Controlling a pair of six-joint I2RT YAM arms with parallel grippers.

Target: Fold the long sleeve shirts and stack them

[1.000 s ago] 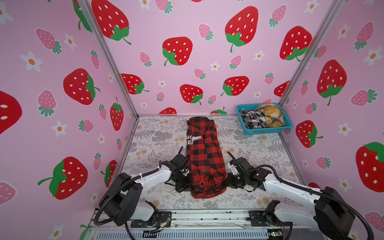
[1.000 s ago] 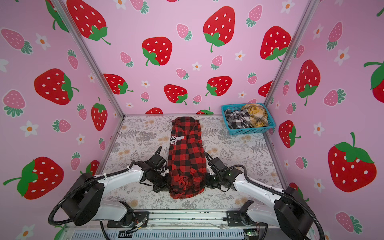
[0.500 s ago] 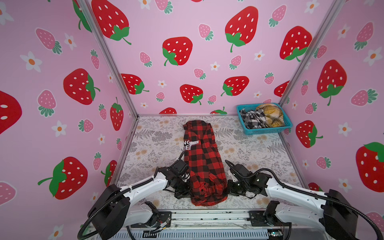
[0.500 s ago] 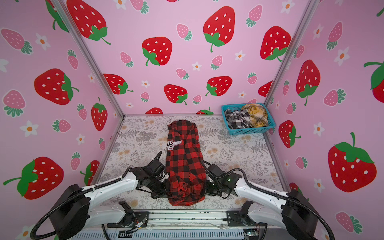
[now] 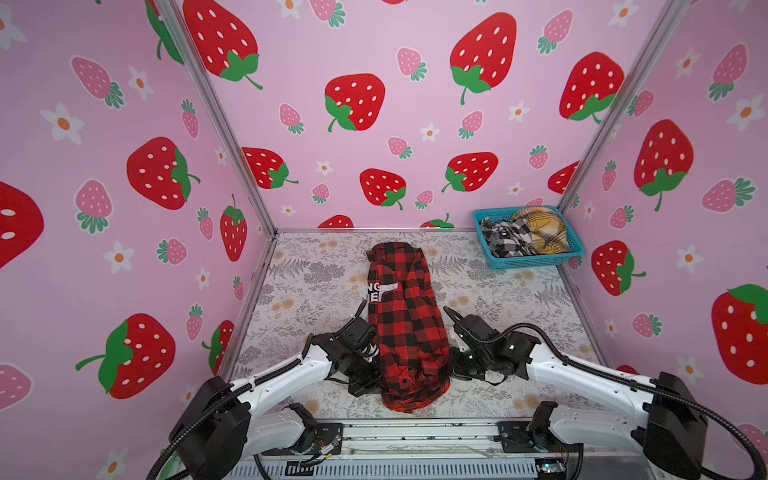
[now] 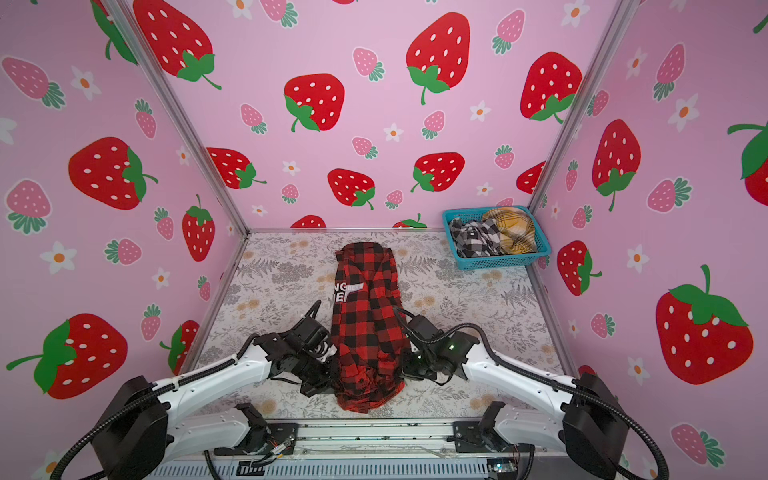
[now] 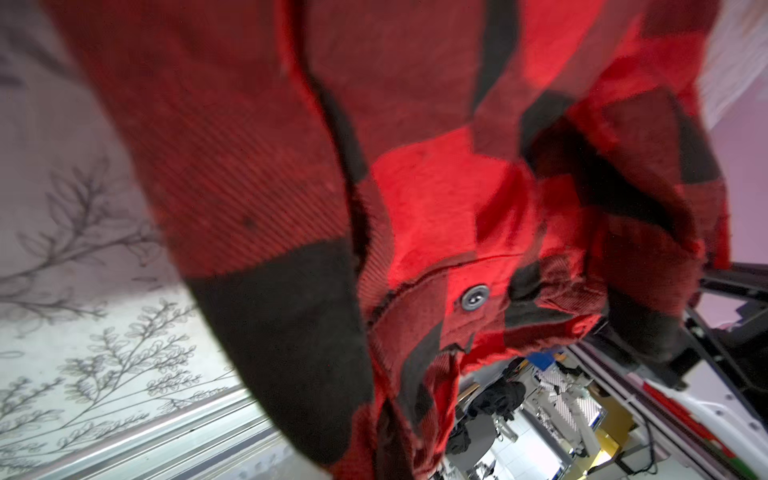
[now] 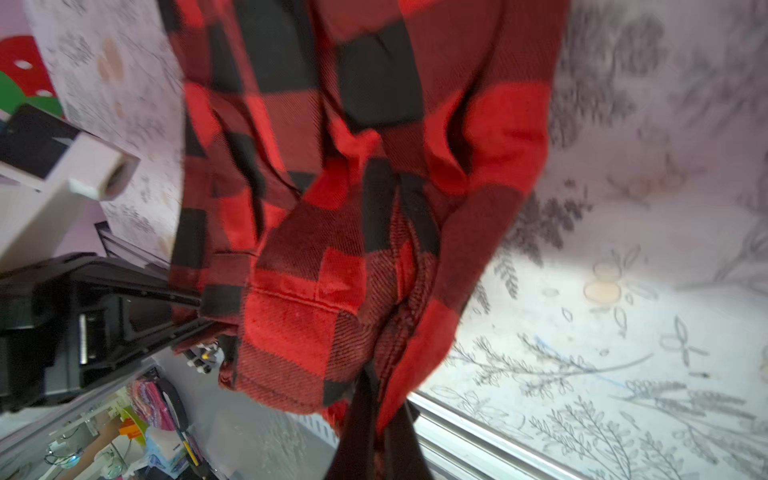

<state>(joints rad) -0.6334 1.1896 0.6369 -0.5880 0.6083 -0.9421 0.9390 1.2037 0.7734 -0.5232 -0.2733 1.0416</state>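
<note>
A red-and-black check shirt lies as a long narrow strip down the middle of the floral table, white letters near its far end. Its near hem is bunched and raised between my two grippers. My left gripper is shut on the hem's left side; red cloth fills the left wrist view and hides the fingers. My right gripper is shut on the hem's right side, dark fingers pinching the cloth. A black-and-white check shirt and a mustard plaid shirt lie crumpled in the basket.
The turquoise basket stands in the far right corner against the pink strawberry walls. A metal rail runs along the table's front edge just below the hem. Bare floral table lies on both sides of the shirt.
Both grippers have drawn back toward the front edge with the hem, and the whole red shirt has slid a little nearer. Both grippers have risen a little with the hem in the last half second.
</note>
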